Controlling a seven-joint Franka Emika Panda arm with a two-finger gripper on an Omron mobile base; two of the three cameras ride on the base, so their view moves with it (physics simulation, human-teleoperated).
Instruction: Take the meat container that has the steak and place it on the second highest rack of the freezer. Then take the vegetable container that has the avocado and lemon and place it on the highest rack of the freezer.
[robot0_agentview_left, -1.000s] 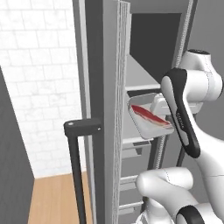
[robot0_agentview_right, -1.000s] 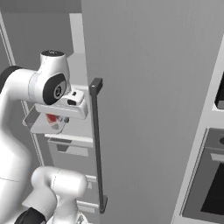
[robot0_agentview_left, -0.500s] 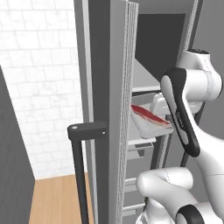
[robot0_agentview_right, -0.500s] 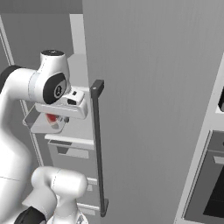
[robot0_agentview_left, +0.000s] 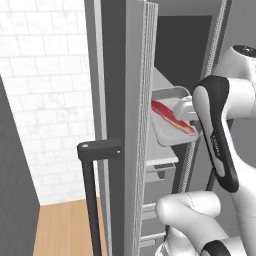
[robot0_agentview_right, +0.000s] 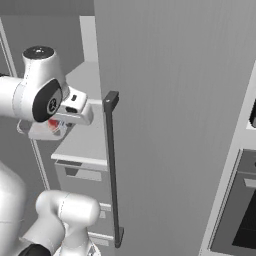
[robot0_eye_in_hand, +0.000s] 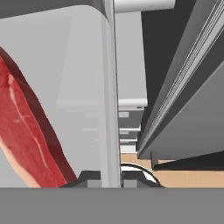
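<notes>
The gripper (robot0_eye_in_hand: 111, 176) was clamped on the rim of the meat container (robot0_agentview_left: 172, 135), its two dark fingertips (robot0_eye_in_hand: 90, 177) pressed against either side of the thin grey tray wall that ran straight up from between them in the hand view. Just to one side of that wall, inside the tray, lay the steak (robot0_eye_in_hand: 26, 135), a red slab streaked with pale lines, close against the fingers; in the left base view the steak (robot0_agentview_left: 171, 118) stretched across the shallow tray, which was carried tilted in front of the open freezer (robot0_agentview_left: 122, 100), beside the hand. On the other side of the pinched rim, beyond the gripper, the white drawer fronts (robot0_eye_in_hand: 130, 124) of the unit stepped away downward, and a strip of wooden floor (robot0_eye_in_hand: 183, 177) showed past them. The freezer door (robot0_agentview_right: 170, 125) stood swung open beside the arm, its long dark bar handle (robot0_agentview_right: 112, 170) running down its face, well apart from the tray. Farther in, behind the container, a flat white shelf (robot0_agentview_right: 82, 142) lay inside the cabinet, with the tray held out near its front edge; whether the tray touched it could not be told. A white tiled wall (robot0_agentview_left: 45, 100) closed the scene beyond the door.
</notes>
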